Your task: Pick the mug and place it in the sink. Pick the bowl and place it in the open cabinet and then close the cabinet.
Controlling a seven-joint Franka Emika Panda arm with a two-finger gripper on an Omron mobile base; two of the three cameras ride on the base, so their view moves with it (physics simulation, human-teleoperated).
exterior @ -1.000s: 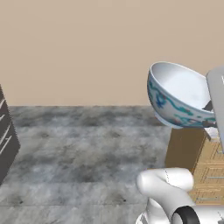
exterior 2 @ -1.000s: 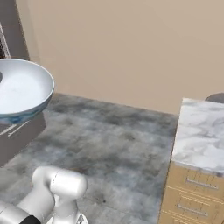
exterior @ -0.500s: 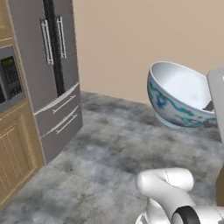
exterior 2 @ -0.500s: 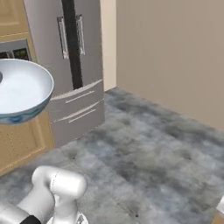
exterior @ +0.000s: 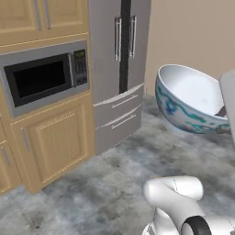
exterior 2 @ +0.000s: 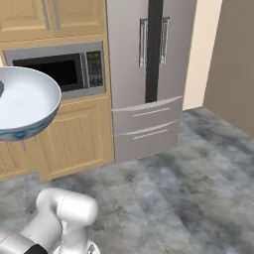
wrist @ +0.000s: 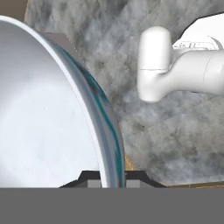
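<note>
Your tool is clamped on the bowl: in the hand view one tip sits on each side of the rim, pinching the wall between them. You have the bowl lifted well clear of the floor and tilted, its white inside facing up and toward the gripper in the left base view, its blue-green pattern on the underside. From the right base view you see it at the left edge, in front of the microwave.

Around it you have a kitchen wall, not the work area. A steel fridge with two bar handles stands ahead, a built-in microwave sits to its left in a light-wood cabinet run, and grey stone-look floor spreads in front. None of the wood doors you can see here stands open.

By the look of it you are in the second half of the task, carrying the bowl toward the open cabinet; whether the mug is already in the sink cannot be told from here. Your next move calls for bringing the open cabinet into sight, then levelling the bowl and easing it onto the shelf without clipping a door or the frame. Keep the grip firm, since a rim pinch on a tilted bowl could slip.

No brand or readable writing shows; the microwave's keypad is too blurred to read.
</note>
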